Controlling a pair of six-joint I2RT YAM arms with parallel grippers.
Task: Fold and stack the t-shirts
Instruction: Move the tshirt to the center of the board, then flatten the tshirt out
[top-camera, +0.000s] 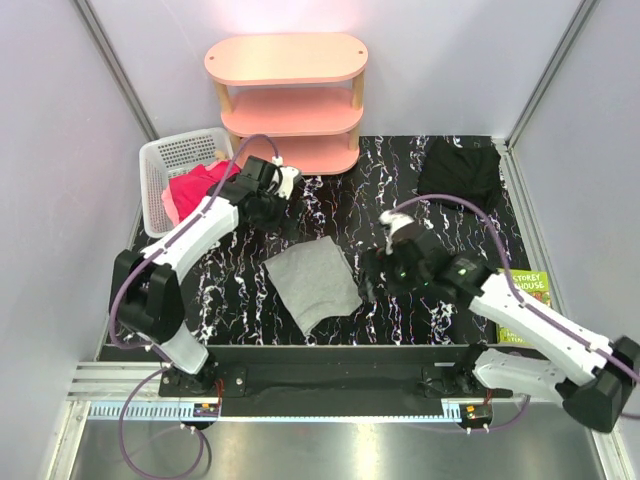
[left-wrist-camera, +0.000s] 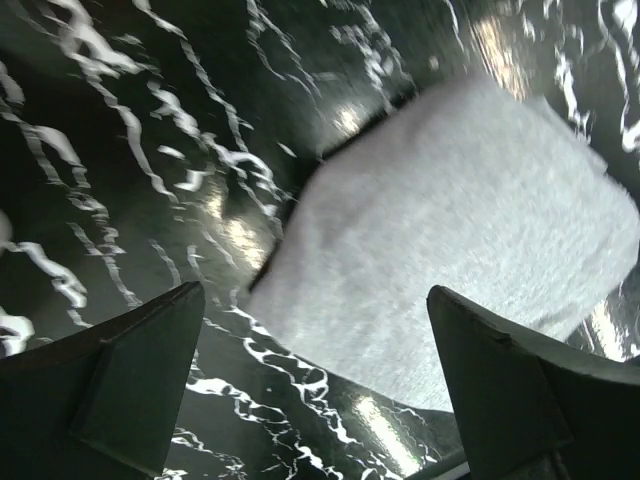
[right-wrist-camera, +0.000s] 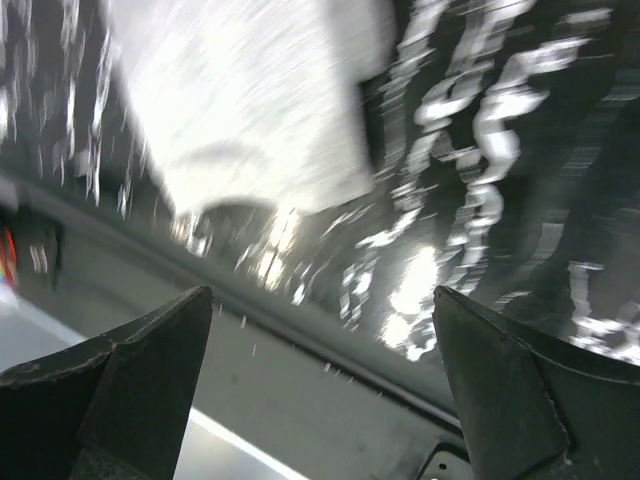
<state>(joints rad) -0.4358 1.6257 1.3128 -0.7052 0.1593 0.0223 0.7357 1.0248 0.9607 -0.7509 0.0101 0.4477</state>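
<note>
Seen from above, with the dark marbled surface (top-camera: 240, 290) as the dial, a green-covered book (top-camera: 524, 300) lies nearest, at the 4 o'clock edge, partly under the right arm.

Just toward 6 o'clock from centre lies the grey t-shirt (top-camera: 311, 283). It is folded into a compact, roughly rectangular pad that lies flat and is turned askew to the surface's edges. The cloth is mid-grey with a soft heathered nap, and its near edge curves inward.

The right gripper (right-wrist-camera: 320, 295) hangs beside the shirt at its 3 o'clock side, fingers spread wide with nothing between them. Its wrist view is blurred, showing only pale cloth and the surface's near rim.

The left gripper (left-wrist-camera: 315, 295) is off the shirt's 11 o'clock corner, jaws released and empty. Its camera looks over the folded pad.

At 10 o'clock a white slotted basket (top-camera: 160, 165) holds a magenta-pink t-shirt bundle (top-camera: 195, 190). At 1 o'clock a black t-shirt (top-camera: 460, 172) lies folded. A pink three-tier shelf (top-camera: 288, 62) stands at 12 o'clock.
</note>
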